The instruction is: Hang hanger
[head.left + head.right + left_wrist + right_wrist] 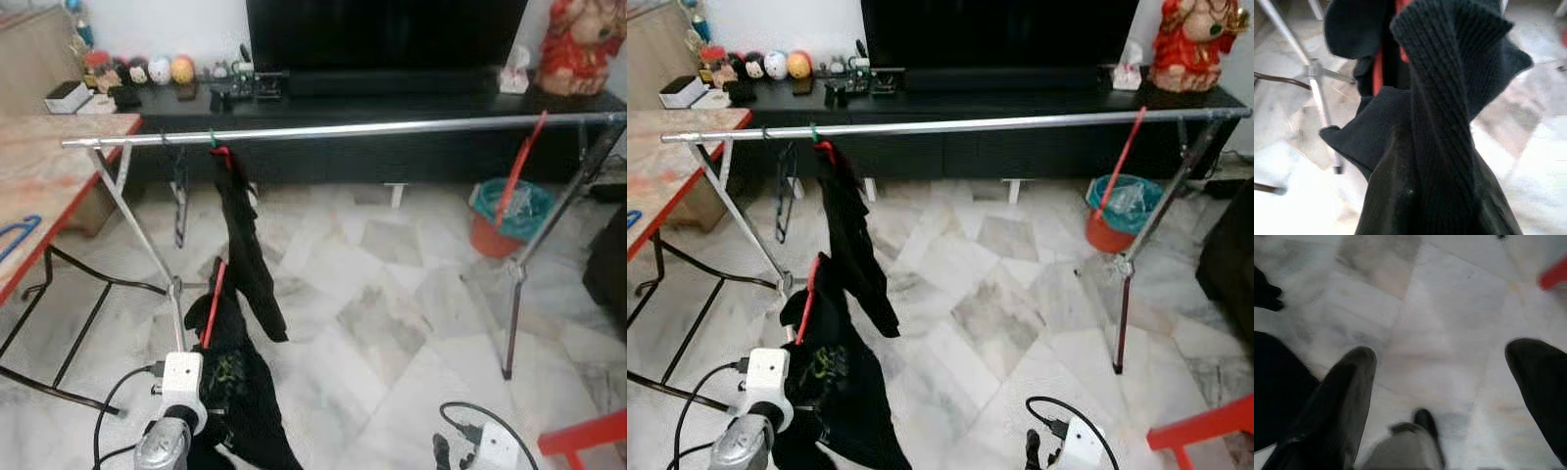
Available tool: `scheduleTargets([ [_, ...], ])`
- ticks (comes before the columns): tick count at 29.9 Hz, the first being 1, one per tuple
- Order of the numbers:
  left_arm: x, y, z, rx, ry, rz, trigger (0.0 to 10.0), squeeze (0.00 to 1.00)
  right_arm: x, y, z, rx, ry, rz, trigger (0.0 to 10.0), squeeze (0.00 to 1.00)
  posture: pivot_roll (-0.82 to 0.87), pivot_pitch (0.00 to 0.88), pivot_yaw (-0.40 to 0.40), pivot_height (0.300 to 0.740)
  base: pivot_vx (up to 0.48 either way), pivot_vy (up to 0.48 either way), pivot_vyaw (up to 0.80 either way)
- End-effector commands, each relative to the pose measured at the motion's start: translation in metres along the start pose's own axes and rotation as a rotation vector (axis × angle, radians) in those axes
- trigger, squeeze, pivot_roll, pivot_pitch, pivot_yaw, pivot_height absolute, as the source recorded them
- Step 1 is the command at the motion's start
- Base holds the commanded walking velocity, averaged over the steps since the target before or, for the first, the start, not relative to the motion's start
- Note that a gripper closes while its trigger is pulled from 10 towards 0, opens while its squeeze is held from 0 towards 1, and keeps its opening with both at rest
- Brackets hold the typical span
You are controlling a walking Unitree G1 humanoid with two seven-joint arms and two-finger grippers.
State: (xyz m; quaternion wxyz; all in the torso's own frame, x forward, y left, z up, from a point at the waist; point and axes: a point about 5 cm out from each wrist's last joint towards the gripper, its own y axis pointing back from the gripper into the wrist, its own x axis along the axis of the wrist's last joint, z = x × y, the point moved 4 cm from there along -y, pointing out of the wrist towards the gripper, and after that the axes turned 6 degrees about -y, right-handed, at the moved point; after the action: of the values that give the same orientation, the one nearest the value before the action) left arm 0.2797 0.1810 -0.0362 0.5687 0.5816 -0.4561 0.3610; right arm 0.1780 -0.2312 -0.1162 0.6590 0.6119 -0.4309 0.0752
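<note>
Low at lower left, the left pincer [211, 387] pinched a red hanger [213, 305] draped with a black shirt [235, 392], not yet hooked on the rail [392, 127] above. The right pincer [1449, 382] hung spread over the floor [392, 294].

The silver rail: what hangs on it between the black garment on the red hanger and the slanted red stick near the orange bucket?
Nothing: in the left eye view, that stretch of silver rail between black garment and red stick is bare.

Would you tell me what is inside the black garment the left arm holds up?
A red hanger runs inside the black garment; its lower part is covered by cloth, as is the left gripper.
</note>
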Motion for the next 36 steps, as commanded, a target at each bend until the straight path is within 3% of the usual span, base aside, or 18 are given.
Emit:
scheduleTargets([
  [1, 0.013, -0.003, -0.005, 0.0, -0.029, 0.059, 10.0, 0.0, 0.0, 0.0, -0.005, 0.009, -0.004, -0.001, 10.0, 0.0, -0.01, 0.0, 0.011, 0.74, 0.0, -0.3, 0.0],
  [26, 0.014, -0.003, 0.007, -0.046, -0.031, 0.068, 10.0, 0.0, 0.001, -0.001, -0.006, 0.016, 0.005, 0.004, 10.0, 0.0, -0.02, 0.008, 0.007, 0.74, 0.0, -0.297, 0.0],
  [36, 0.031, -0.009, 0.013, -0.084, -0.046, 0.127, 10.0, 0.0, 0.0, -0.001, -0.006, 0.019, 0.01, -0.004, 10.0, 0.0, -0.02, 0.013, 0.005, 0.74, 0.0, 0.0, 0.0],
])
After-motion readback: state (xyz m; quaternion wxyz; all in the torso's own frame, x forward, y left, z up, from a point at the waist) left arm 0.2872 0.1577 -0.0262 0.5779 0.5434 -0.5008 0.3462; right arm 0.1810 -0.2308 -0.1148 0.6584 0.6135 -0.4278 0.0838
